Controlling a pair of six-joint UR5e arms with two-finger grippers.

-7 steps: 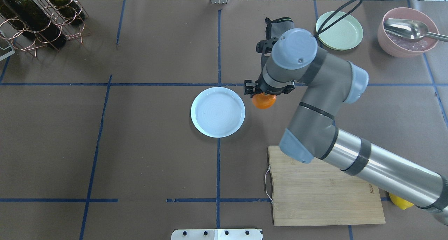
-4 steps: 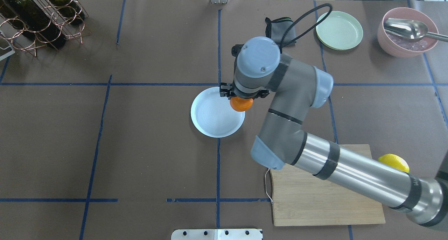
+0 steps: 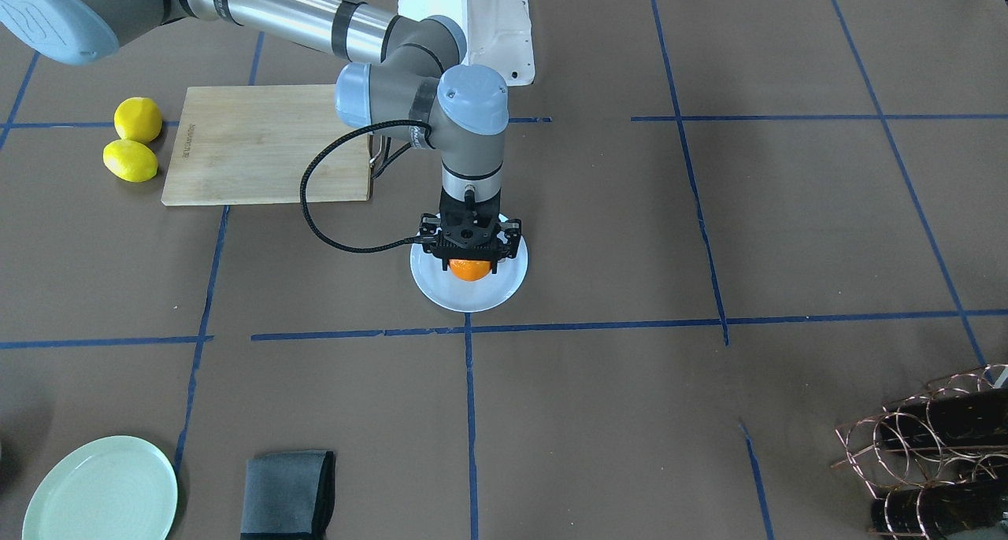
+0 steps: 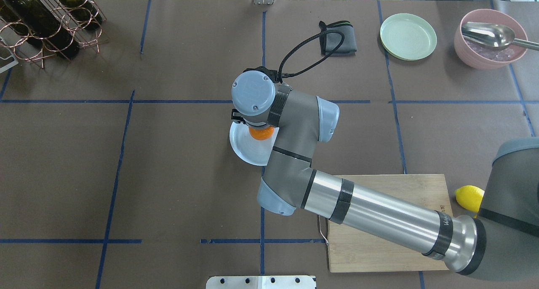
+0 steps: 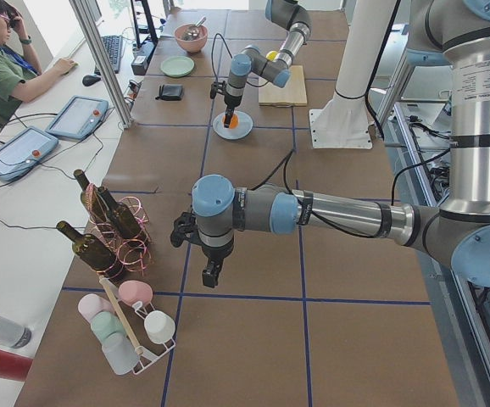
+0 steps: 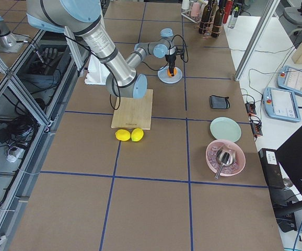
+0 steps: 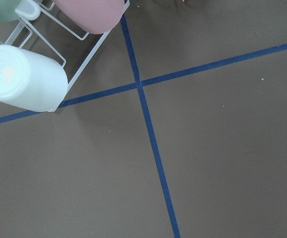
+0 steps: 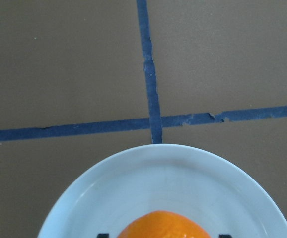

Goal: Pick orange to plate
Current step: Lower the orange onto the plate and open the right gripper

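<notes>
The orange (image 3: 469, 270) is at the middle of the pale bluish-white plate (image 3: 438, 291), with my right gripper (image 3: 470, 263) opening around it from above. Seen from overhead, the wrist covers most of the orange (image 4: 261, 133) and the far half of the plate (image 4: 244, 148). The right wrist view shows the orange's top (image 8: 161, 225) against the plate (image 8: 163, 168); whether the fruit touches the plate I cannot tell. My left gripper (image 5: 213, 270) hangs over bare table far from the plate, seen only from the side, so I cannot tell its state.
Two lemons (image 3: 134, 138) lie beside a wooden cutting board (image 3: 268, 142). A mint-green plate (image 4: 408, 36), a grey cloth (image 4: 337, 38) and a pink bowl with a spoon (image 4: 490, 38) sit at the back right. A wine rack (image 4: 46, 23) stands back left, a cup rack (image 5: 130, 331) near the left arm.
My right arm has swung left with the orange, from just right of the plate's rim to over its middle. The gripper is now opening around the fruit.
</notes>
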